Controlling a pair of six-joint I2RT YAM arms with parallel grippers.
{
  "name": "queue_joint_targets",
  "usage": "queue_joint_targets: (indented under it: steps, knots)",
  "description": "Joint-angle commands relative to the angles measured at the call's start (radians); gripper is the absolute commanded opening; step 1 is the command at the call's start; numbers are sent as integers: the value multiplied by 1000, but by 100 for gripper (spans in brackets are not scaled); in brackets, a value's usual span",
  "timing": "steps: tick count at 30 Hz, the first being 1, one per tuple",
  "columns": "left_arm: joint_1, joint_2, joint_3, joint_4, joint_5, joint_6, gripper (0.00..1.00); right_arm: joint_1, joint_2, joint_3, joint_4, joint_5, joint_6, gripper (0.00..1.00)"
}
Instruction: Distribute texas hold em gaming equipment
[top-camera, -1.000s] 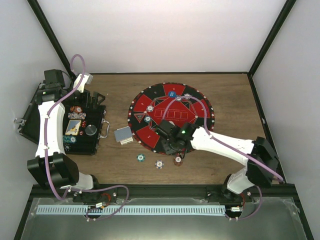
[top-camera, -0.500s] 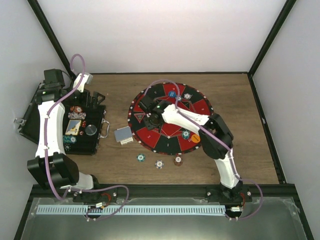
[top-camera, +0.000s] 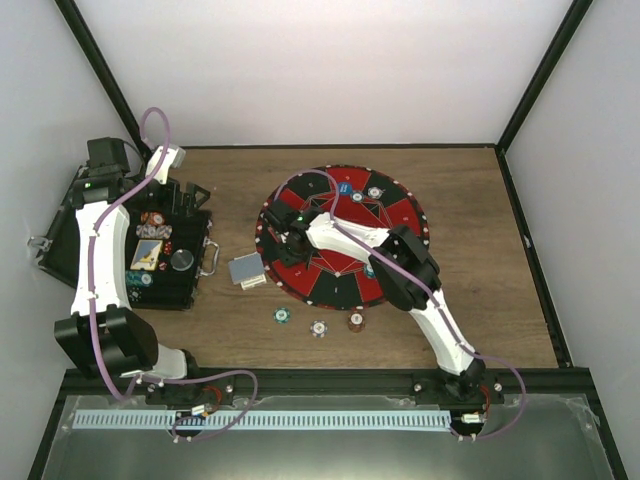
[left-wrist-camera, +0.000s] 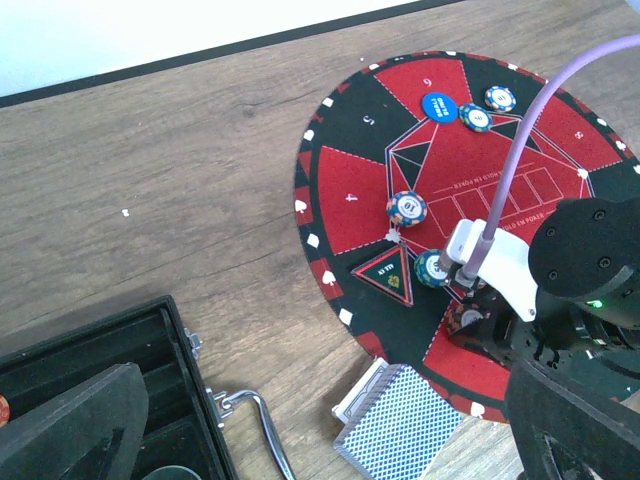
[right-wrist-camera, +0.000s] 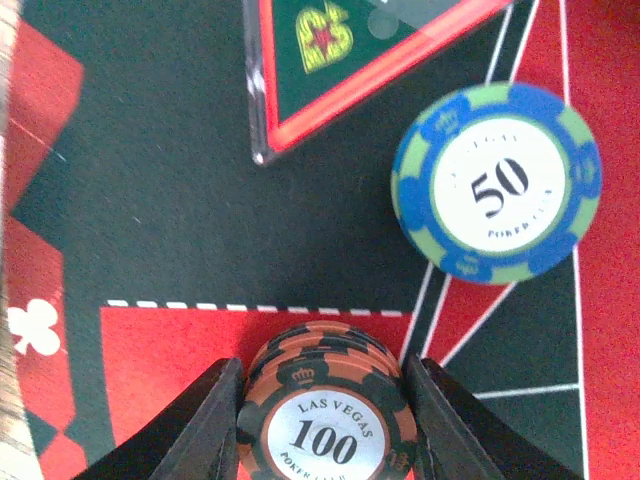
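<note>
Right gripper (right-wrist-camera: 325, 405) is low over the left part of the round mat (top-camera: 298, 268), its jaws clamped on either side of an orange-black 100 chip (right-wrist-camera: 325, 440) above a red field. A blue-green 50 chip (right-wrist-camera: 497, 183) lies on the mat nearby, not touching it. Left gripper (top-camera: 188, 196) is off the mat's left side, over the black case (top-camera: 185, 287), jaws spread wide. The card deck (top-camera: 247, 270) sits just outside the mat's left rim.

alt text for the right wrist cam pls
The right end effector grips a stack of orange-brown 100 chips at the bottom of the frame, over a red panel of the red-and-black mat. A blue 50 chip lies flat at upper right, beside a clear-edged triangular marker.
</note>
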Motion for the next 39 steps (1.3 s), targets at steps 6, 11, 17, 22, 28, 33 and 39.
queue_joint_targets:
  steps: [6, 11, 17, 22, 28, 33, 39]
  knots:
    - [7, -7, 24, 4, 23, 13, 100, -5, 27, 63, 35, -4, -11, 26]
    - [6, -7, 24, 5, 21, 12, 100, -5, 38, 71, 25, -5, -13, 30]
    - [7, -9, 24, 4, 22, 14, 100, -5, 13, 86, -3, 12, -15, 58]
    - [6, -13, 25, 4, 21, 16, 100, -5, -57, 77, -33, 37, -11, 66]
    - [7, -14, 25, 0, 24, 16, 100, 5, -227, -67, -38, 55, 19, 69]
    - [7, -16, 28, -2, 19, 20, 100, 13, -467, -356, -15, 52, 56, 78]
    - [7, -6, 24, -8, 17, 26, 100, 17, -740, -648, -35, 27, 137, 83]
